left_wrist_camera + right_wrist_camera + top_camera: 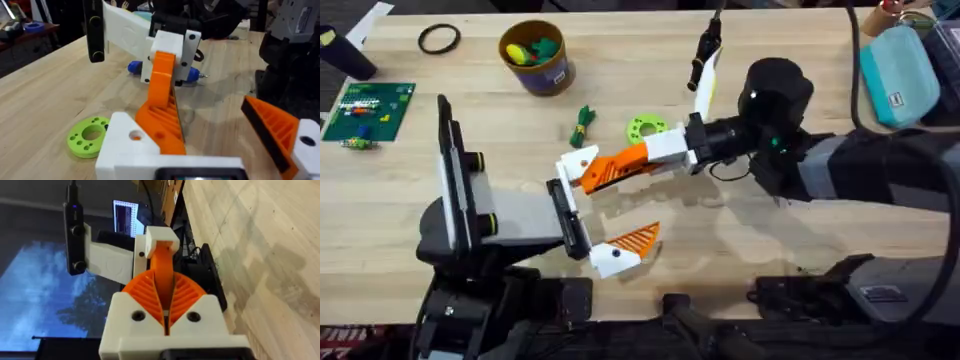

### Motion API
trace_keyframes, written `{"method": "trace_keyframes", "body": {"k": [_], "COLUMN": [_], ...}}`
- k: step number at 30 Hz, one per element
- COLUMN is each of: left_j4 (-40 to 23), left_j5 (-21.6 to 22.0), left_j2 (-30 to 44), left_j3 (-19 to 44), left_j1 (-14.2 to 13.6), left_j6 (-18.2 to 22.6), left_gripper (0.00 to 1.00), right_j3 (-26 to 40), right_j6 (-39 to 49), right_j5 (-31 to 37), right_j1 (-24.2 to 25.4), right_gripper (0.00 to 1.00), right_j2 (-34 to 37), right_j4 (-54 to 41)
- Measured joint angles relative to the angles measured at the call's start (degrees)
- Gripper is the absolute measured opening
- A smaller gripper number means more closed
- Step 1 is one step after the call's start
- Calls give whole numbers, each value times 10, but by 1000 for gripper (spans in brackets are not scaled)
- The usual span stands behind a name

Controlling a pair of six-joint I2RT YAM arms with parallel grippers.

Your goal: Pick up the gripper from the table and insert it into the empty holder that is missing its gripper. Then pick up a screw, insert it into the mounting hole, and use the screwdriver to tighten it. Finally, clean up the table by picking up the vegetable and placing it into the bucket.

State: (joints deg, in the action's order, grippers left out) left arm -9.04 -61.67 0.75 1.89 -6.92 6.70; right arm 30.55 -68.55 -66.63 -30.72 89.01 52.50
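Starting at your left, the left gripper (592,215) has its fingers spread wide: one white holder (578,162) sits by the far finger, and the near finger carries its own hatched orange tip (636,238). Between them you see the orange gripper (615,168), its wide base touching that holder, clenched at the other end in the fingers of your right gripper (655,155), which reaches in across the worktop (770,240). Just behind this lie the dark-green vegetable (582,124) and a lime-green disc (645,128). The bucket (536,56) stands farther back, toys inside. The blue screwdriver (136,66) lies on the worktop behind the right gripper.
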Motion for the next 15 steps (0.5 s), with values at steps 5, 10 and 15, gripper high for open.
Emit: {"method": "trace_keyframes", "body": {"k": [5,10,15], "left_j4": [0,0,0], "left_j5": [2,2,-1], "left_j2": [0,0,0], "left_j3": [0,0,0], "left_j1": [0,0,0], "left_j6": [-1,-1,-3], "left_gripper": [981,981,981], "right_j3": [1,4,7], "right_j6": [-10,-23,-29], "right_j5": [14,30,51], "right_j1": [0,-4,-8], "right_gripper": [18,18,18], "right_j2": [0,0,3], "right_j4": [-3,-3,-3]}}
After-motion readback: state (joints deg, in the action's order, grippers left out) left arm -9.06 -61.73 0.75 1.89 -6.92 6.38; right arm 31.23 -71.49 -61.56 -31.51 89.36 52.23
